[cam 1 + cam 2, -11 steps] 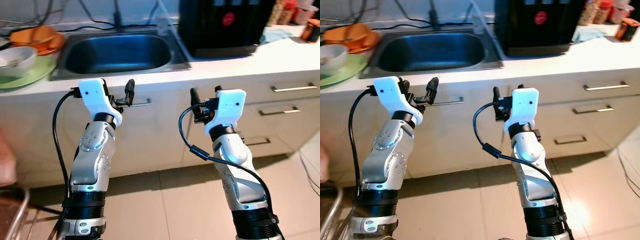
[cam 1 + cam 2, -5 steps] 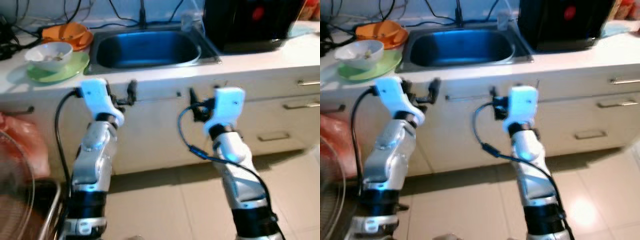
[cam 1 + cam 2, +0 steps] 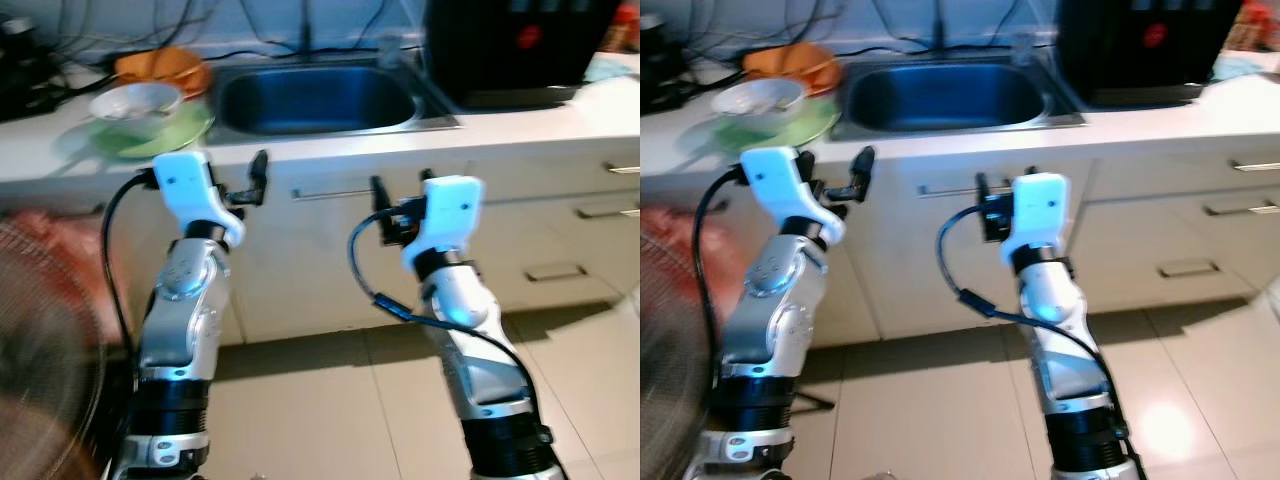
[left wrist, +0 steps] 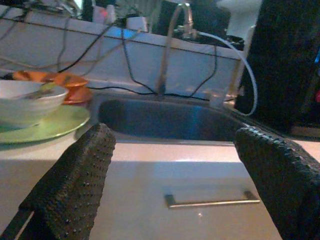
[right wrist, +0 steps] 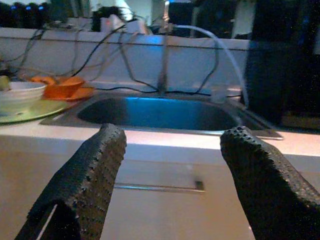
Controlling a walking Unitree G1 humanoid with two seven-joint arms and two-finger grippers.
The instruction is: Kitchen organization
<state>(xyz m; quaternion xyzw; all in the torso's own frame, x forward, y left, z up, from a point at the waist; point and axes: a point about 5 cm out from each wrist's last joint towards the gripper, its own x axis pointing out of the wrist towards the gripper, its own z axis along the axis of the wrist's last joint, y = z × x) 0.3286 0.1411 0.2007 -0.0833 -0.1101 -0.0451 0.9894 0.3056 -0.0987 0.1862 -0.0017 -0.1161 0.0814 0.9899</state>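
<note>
A white bowl (image 3: pixel 137 101) with something inside is seen resting on a green plate (image 3: pixel 160 131) at the left end of the pale bench (image 3: pixel 300 145), with an orange dish (image 3: pixel 160 68) just behind it. Beside them a steel sink (image 3: pixel 318 98) is sunk into the bench, its tap (image 4: pixel 176 35) rising behind, and a black appliance (image 3: pixel 515 45) is stood to the right of the sink. Cables are strung along the wall behind. White cabinet fronts with metal bar handles (image 3: pixel 330 190) are set below the bench, and the floor (image 3: pixel 320 400) is laid with beige tiles.

Both arms are raised before the cabinets. The left pincer (image 4: pixel 170 185) is held with its fingers apart, empty, and the right pincer (image 5: pixel 172 165) likewise.

Against a second ago, the whole scene is shifted rightward, so the bowl and plate are shown further in; a blurred reddish shape (image 3: pixel 50 300) is now seen at the left edge.
</note>
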